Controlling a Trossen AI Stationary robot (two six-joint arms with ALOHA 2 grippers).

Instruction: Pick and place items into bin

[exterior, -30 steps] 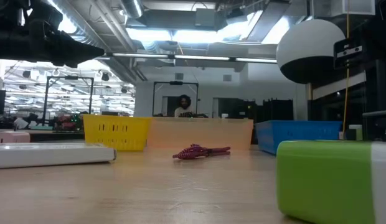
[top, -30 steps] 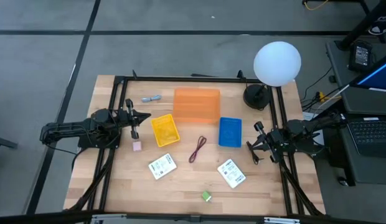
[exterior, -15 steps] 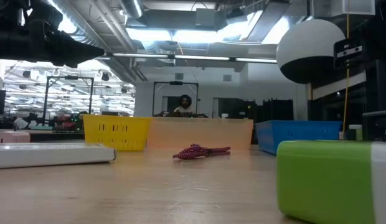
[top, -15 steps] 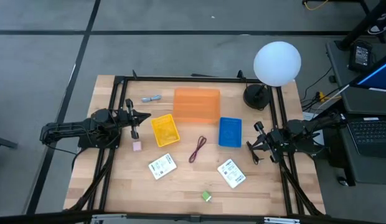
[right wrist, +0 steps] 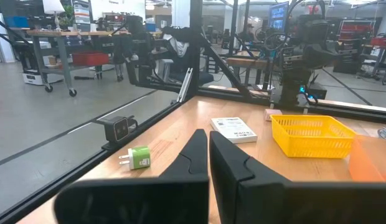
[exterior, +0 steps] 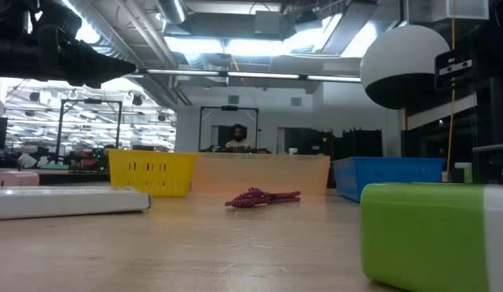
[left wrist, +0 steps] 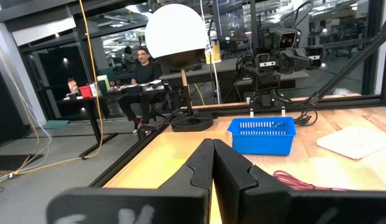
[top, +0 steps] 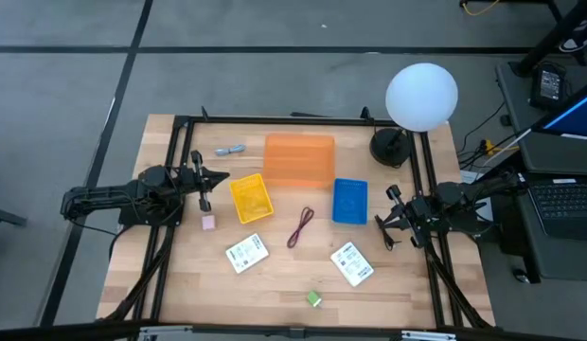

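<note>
While the dark red cord [top: 301, 227] lay between the two white packets [top: 246, 253], we saw left gripper [top: 210, 177] and right gripper [top: 384, 227] pressed together, empty.

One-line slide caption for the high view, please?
Both arms parked at table edges, left gripper and right gripper shut and empty; items scattered around three bins.

From my low view the green block [exterior: 434, 235] fills the near right corner, cut by the right edge and blurred; I cannot read the labels on the 2 white packets [top: 246, 253] from above; the grey-blue piece [top: 231, 150] is too small for me to identify; the red cord [left wrist: 305, 181] is cut off behind my left wrist's fingers.
</note>
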